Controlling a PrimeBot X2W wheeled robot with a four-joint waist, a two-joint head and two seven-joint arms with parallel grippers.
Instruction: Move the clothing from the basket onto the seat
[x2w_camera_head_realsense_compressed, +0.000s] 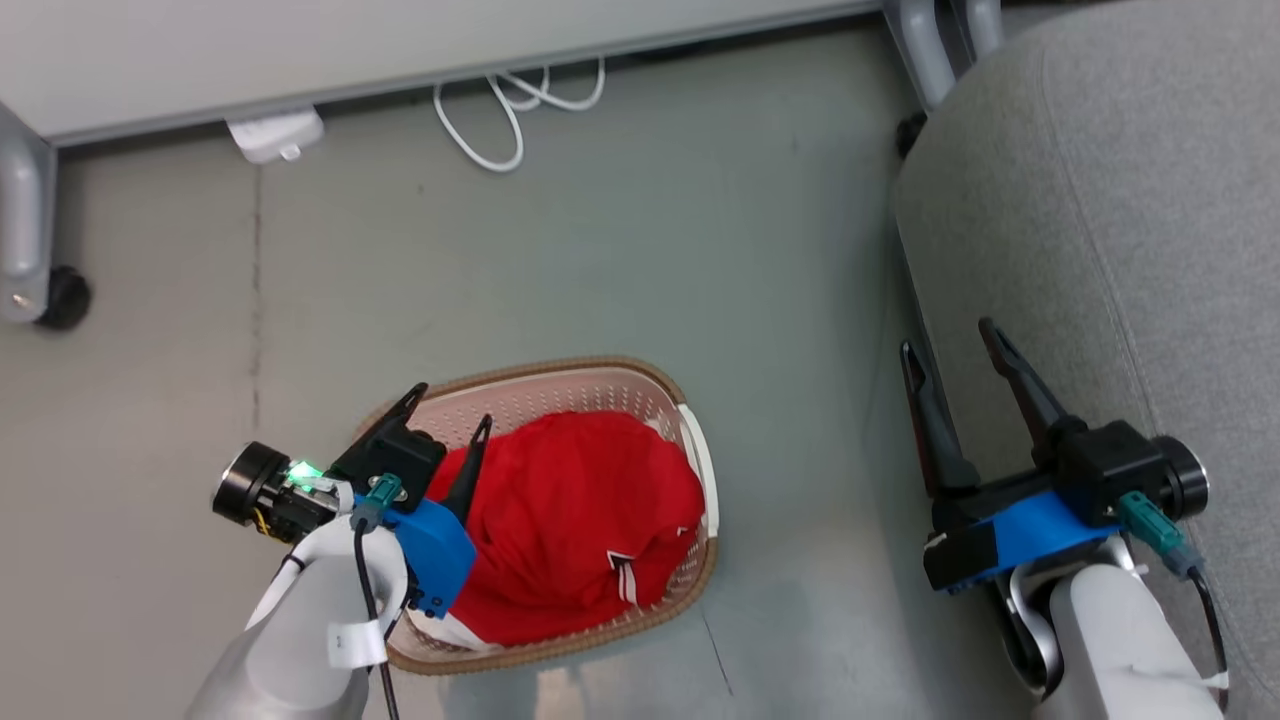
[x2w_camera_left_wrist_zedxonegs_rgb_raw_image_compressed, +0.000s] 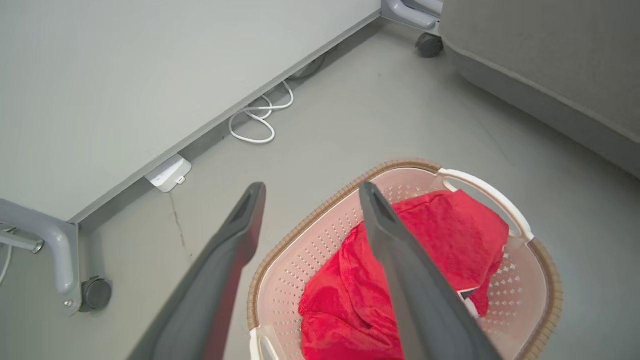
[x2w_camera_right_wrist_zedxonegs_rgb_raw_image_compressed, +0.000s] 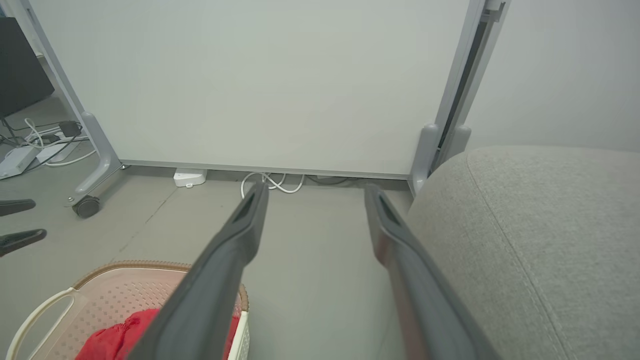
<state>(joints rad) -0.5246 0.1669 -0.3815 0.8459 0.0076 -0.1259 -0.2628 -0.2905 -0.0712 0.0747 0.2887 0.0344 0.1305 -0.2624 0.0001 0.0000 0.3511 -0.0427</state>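
Left gripper (x2w_camera_head_realsense_compressed: 453, 405): fingers spread wide, empty, poised above the left rim of the basket (x2w_camera_head_realsense_compressed: 600, 392), one finger over the clothing (x2w_camera_head_realsense_compressed: 570, 510).
Right gripper (x2w_camera_head_realsense_compressed: 948, 337): spread wide, empty, at the near edge of the seat (x2w_camera_head_realsense_compressed: 1130, 200).
Clothing: red heap filling the basket, white trim low at right.
Basket: on the floor (x2w_camera_head_realsense_compressed: 700, 250), long axis slanting from the left arm toward the seat, white handle facing it.
Surroundings: bare floor separates basket and seat; white cable (x2w_camera_head_realsense_compressed: 510, 167) and white box (x2w_camera_head_realsense_compressed: 275, 135) lie under a wheeled panel (x2w_camera_head_realsense_compressed: 300, 50) beyond.
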